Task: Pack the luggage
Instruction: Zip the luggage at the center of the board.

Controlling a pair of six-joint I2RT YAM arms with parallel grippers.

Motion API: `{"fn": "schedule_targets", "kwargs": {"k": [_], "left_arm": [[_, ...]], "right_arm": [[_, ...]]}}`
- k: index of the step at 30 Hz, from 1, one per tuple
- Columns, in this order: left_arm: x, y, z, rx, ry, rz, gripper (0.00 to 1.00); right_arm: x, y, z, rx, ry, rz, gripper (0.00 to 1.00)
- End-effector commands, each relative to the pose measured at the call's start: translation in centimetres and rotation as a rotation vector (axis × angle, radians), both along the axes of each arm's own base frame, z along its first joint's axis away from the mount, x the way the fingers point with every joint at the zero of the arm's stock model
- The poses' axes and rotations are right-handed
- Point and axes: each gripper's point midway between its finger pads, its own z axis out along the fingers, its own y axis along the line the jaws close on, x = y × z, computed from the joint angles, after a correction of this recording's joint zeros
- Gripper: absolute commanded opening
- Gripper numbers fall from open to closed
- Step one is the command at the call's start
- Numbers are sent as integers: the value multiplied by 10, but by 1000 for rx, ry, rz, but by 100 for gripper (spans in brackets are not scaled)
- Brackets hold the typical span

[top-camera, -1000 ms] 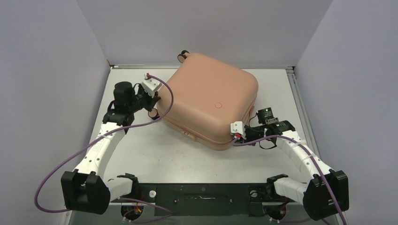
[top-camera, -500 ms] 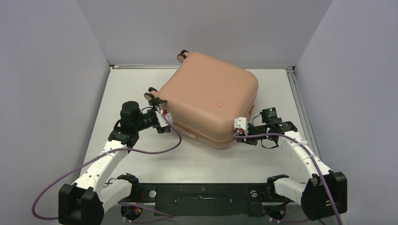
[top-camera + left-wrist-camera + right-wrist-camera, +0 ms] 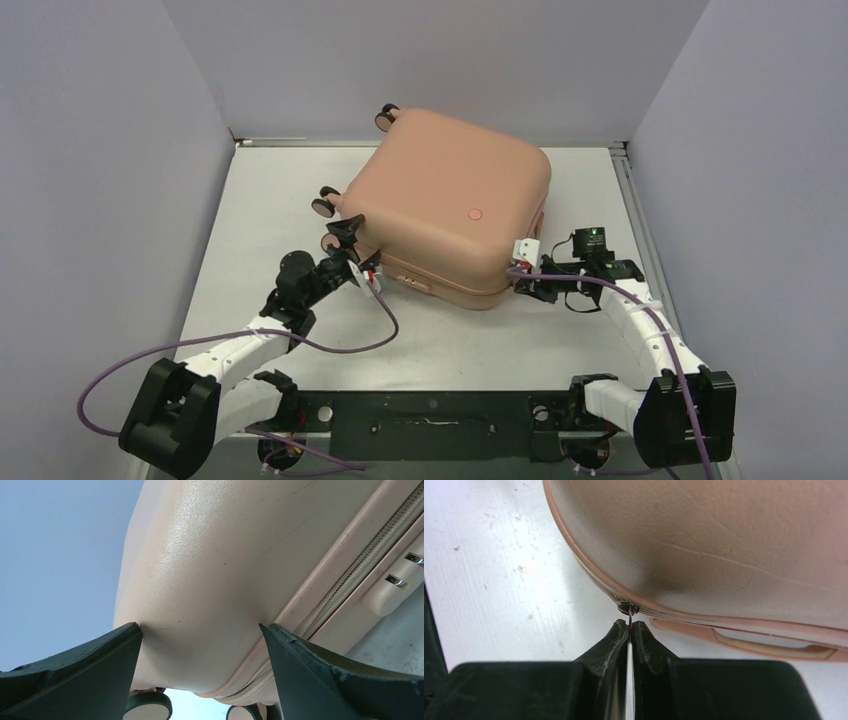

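The peach-pink luggage [image 3: 445, 205] lies flat and closed on the white table, its wheels [image 3: 325, 205] pointing left. My left gripper [image 3: 352, 258] is open at the near-left corner. In the left wrist view its gripper [image 3: 200, 630] straddles that rounded corner of the luggage [image 3: 225, 555], fingertips close against the shell beside the zipper line. My right gripper [image 3: 520, 275] sits at the near-right corner. In the right wrist view that gripper [image 3: 630, 625] is shut on the small dark zipper pull [image 3: 629, 611] at the seam of the luggage [image 3: 724, 530].
A flat carry handle [image 3: 769, 650] runs along the luggage's right side. A second pair of wheels [image 3: 388, 116] pokes out at the far edge near the back wall. Grey walls close in the table [image 3: 300, 180] on the left, right and back.
My left arm came from the luggage's far-left side down to its near-left corner, and its jaws opened. The right gripper moved right along the seam. The luggage shifted slightly right.
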Motion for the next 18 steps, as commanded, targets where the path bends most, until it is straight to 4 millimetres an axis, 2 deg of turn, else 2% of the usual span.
{"fn": "schedule_targets", "kwargs": {"k": [1,5,6,9,13,15,18], "left_arm": [[-4,-13,-22,5,79,9,96],[-9,-41,-28,13,111,0,96],[-12,-53,-27,10,120,-9,96],[-8,-74,-25,-5,145,24,96],[-6,-90,-30,14,156,59,96],[-7,-97,-35,22,168,65,96],[-5,-105,-44,28,221,98,96]], "right_arm": [[40,-10,31,48,-176,-37,5],[52,-34,31,35,-186,-88,5],[54,-40,30,26,-190,-91,5],[60,-66,27,6,-186,-123,5],[60,-95,20,-23,-155,-145,5],[52,-98,19,-39,-153,-102,5],[33,-87,20,-42,-146,-25,5]]}}
